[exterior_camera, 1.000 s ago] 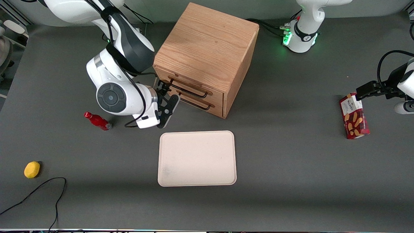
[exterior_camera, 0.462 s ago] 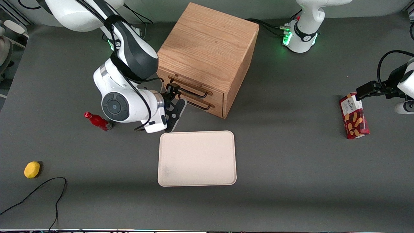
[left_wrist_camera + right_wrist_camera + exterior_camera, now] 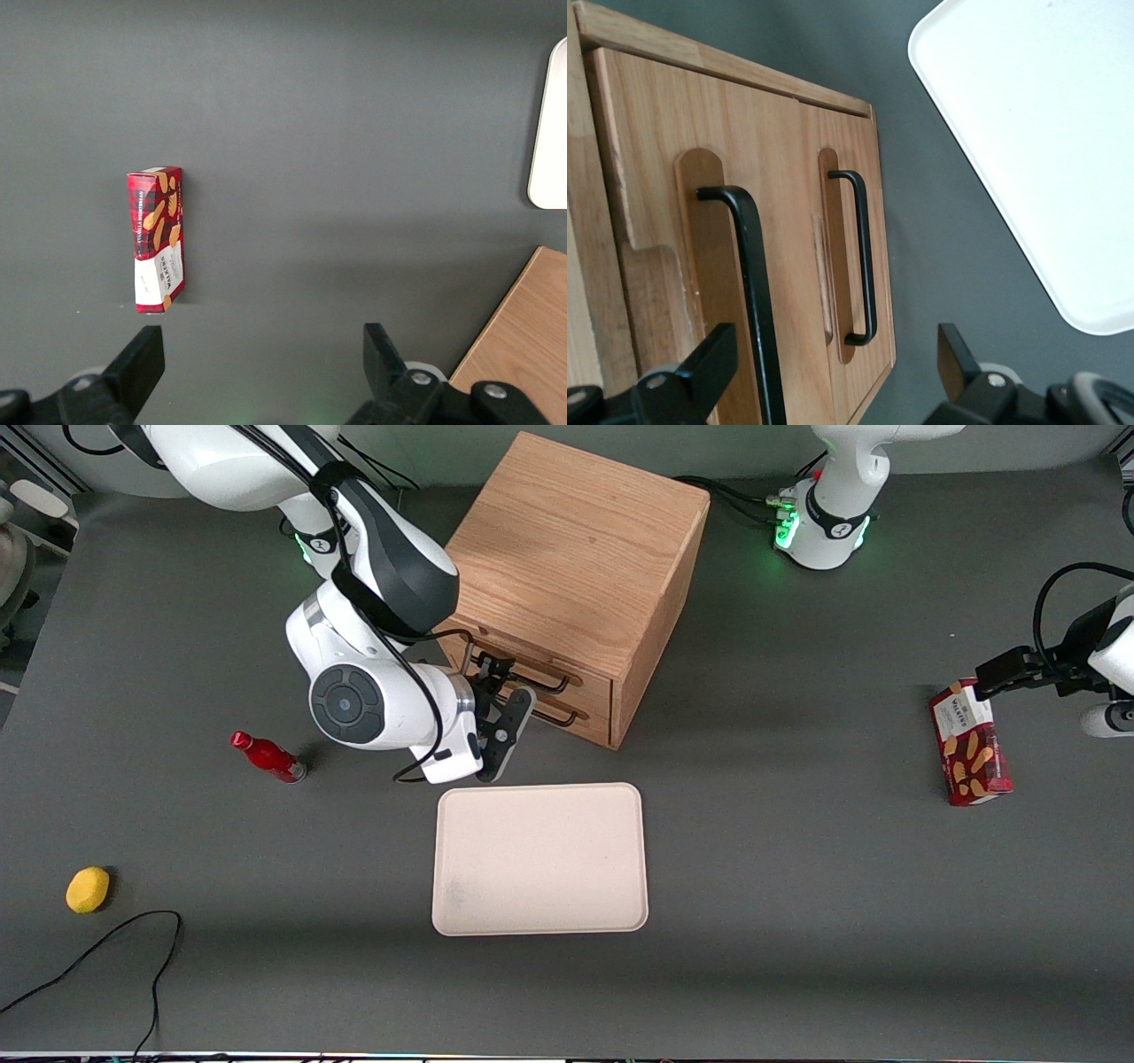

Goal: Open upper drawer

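Since the earlier frames the gripper (image 3: 503, 691) has travelled from the working arm's end of the cabinet front toward its middle and now sits directly in front of the drawer fronts. Its fingers (image 3: 709, 367) stand apart, with nothing between them.

The upper drawer (image 3: 532, 662) is shut, flush in the oak cabinet (image 3: 567, 558), just ahead of the fingertips. In the right wrist view its black wire handle (image 3: 749, 266) runs down toward the gap between the fingers, nearer one finger than the other; the lower drawer's handle (image 3: 864, 257) lies beside it, clear of the gripper.

Procedure for the step in hand:
- Shift the gripper until the upper handle sits midway in the gap.
- Advance until the fingers straddle the wire, then close on it.
- Pull straight out, square to the drawer front. A skewed pull is likely to bind the shallow tray.

Clearances: the two handles lie near each other, so a low approach risks catching the lower one. The cream tray (image 3: 540, 859) lies on the table nearer the front camera than the gripper, below the pull path. The red bottle (image 3: 267, 756) lies well apart, beside the arm. Open room for the withdrawal appears sufficient.
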